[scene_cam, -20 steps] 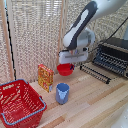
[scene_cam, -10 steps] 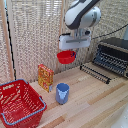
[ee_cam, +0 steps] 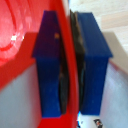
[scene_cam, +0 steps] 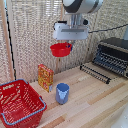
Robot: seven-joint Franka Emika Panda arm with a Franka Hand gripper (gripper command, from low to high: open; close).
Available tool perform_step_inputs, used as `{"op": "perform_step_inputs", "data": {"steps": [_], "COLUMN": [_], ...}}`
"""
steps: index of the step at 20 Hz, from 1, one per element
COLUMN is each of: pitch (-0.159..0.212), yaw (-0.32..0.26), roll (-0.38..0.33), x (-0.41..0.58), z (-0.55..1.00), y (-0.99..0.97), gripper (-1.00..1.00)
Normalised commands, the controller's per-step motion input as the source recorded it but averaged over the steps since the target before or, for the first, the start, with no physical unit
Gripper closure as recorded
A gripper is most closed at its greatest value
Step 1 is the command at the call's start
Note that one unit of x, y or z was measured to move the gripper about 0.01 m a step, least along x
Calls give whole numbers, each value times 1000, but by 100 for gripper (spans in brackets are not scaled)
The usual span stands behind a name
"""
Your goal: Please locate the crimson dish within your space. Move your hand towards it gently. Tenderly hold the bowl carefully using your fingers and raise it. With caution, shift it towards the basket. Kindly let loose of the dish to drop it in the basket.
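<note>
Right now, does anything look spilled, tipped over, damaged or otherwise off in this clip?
Nothing stands out. The red bowl hangs level in the gripper, pinched by its rim. The blue cup and the orange box stand upright, and the basket sits flat on the table.

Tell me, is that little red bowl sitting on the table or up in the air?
Up in the air. The red bowl hangs from the gripper, well above the table; the fingers pinch its rim.
</note>
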Motion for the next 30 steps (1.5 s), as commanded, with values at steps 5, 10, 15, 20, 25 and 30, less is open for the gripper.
{"op": "perform_step_inputs", "data": {"steps": [5, 10, 15, 20, 25, 30], "pitch": [14, 43, 56, 7, -43, -123], "yaw": [0, 0, 0, 0, -2, -1], "roll": [0, -10, -24, -30, -66, -75], "x": [-9, 0, 3, 59, 149, 364], "z": [30, 0, 0, 0, -23, -213], "y": [989, 1000, 1000, 986, 894, 410], "gripper": [100, 100, 100, 100, 100, 100]}}
